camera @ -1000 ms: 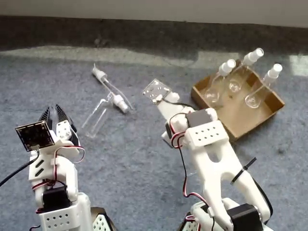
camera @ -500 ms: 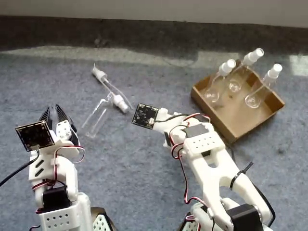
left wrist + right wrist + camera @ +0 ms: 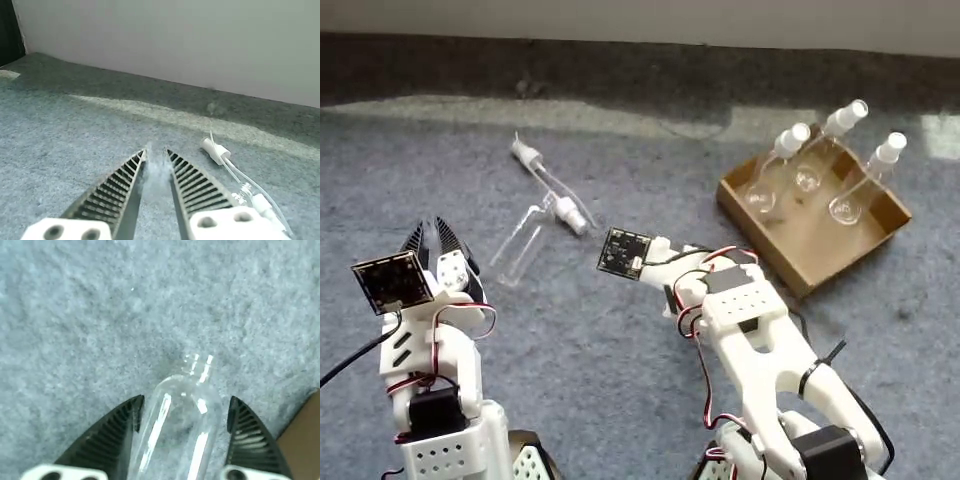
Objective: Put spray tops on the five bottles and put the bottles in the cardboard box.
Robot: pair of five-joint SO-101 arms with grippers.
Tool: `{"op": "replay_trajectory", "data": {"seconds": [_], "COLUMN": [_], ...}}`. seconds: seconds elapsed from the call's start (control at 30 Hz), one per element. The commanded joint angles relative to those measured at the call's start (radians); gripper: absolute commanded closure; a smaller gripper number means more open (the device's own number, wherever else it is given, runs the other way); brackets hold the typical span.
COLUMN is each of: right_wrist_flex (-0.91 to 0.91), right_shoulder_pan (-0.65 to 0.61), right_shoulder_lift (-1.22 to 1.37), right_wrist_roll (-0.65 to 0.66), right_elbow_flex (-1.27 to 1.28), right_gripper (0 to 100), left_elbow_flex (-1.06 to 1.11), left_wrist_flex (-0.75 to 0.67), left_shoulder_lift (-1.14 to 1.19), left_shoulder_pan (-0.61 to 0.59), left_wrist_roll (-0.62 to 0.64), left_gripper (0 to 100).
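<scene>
Right tool (image 3: 185, 400), spread wide, straddles the uncapped bottle (image 3: 177, 435).

Grey carpeted table (image 3: 650, 150): cardboard box (image 3: 880, 232), capless bottle (image 3: 518, 247), 2 spray tops (image 3: 570, 216) just beside it, second bottle (image 3: 182, 412) near box.

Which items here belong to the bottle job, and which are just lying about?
Job: cardboard box holding three topped bottles; untopped bottle lying flat; two loose spray tops; second untopped bottle inside the right end effector.
Other: grey carpet; pale wall.
</scene>
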Motion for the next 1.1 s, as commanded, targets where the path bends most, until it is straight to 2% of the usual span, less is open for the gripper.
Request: {"op": "replay_trajectory", "data": {"seconds": [0.0,0.13,0.23,0.43,0.67,0.83,1.07], "right_wrist_flex": [-0.025,-0.024,0.010,0.302,0.599,0.596,0.587], "right_shoulder_pan": [0.008,0.010,0.013,0.008,0.008,0.008,0.015], "right_shoulder_lift": [-0.045,-0.045,-0.047,-0.045,-0.035,-0.015,0.193], "right_wrist_roll": [0.008,-0.008,-0.130,-0.267,-0.313,-0.307,-0.311], "right_elbow_flex": [-0.010,-0.010,-0.030,-0.303,-0.568,-0.602,-0.552], "right_gripper": [77.3,77.2,77.2,77.2,77.2,77.2,77.2], "left_elbow_flex": [-0.018,-0.018,-0.018,-0.018,-0.018,-0.016,0.008], "left_wrist_flex": [-0.011,-0.011,-0.011,-0.011,-0.011,-0.011,-0.018], "left_shoulder_lift": [-0.010,-0.010,-0.010,-0.010,-0.010,-0.010,-0.010], "left_shoulder_pan": [0.019,0.019,0.019,0.021,0.021,0.021,0.041], "left_wrist_roll": [0.005,0.005,0.005,0.005,0.005,0.006,0.005], "left_gripper": [99,99,99,99,99,99,99]}}
